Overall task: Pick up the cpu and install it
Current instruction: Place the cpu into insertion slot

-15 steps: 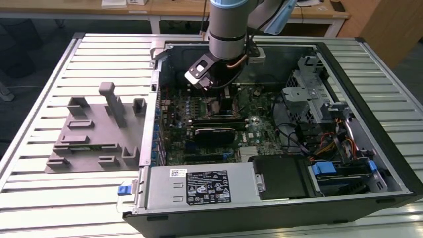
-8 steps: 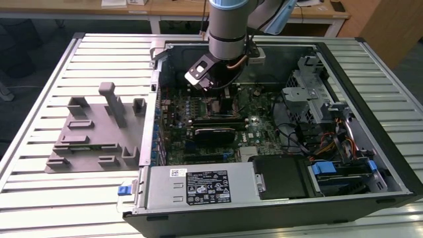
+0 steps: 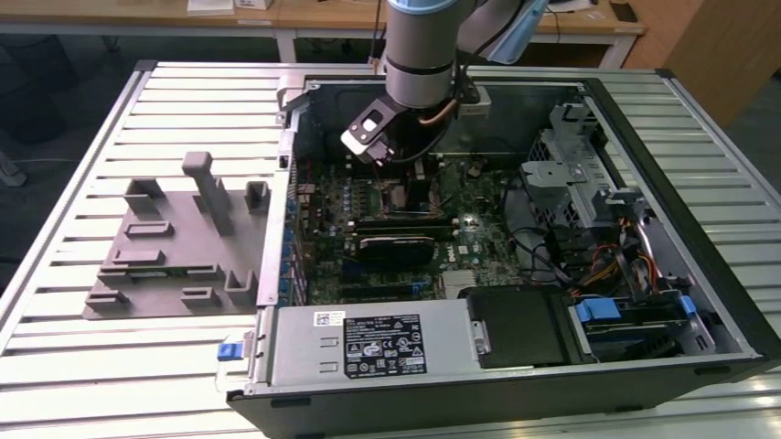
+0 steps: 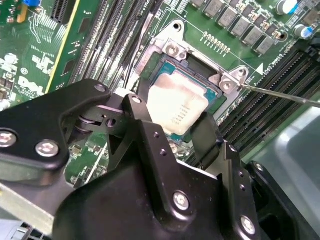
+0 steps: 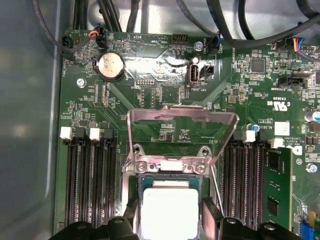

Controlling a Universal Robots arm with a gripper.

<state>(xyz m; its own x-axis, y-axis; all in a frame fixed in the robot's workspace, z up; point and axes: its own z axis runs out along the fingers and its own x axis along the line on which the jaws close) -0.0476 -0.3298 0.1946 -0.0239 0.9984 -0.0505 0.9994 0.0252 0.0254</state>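
Black gripper (image 4: 170,117) is open over the cpu (image 5: 169,214), which lies in the open socket (image 4: 192,75) on the green motherboard (image 5: 150,75). Behind it, the socket's metal load plate (image 5: 182,113) stands raised. Farther off, a grey tray (image 3: 146,274) lies outside the computer case (image 3: 701,229), on the exterior view's left.

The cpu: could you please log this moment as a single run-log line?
cpu: at open socket, seating unclear | gripper: directly over cpu | load plate: raised | site: motherboard
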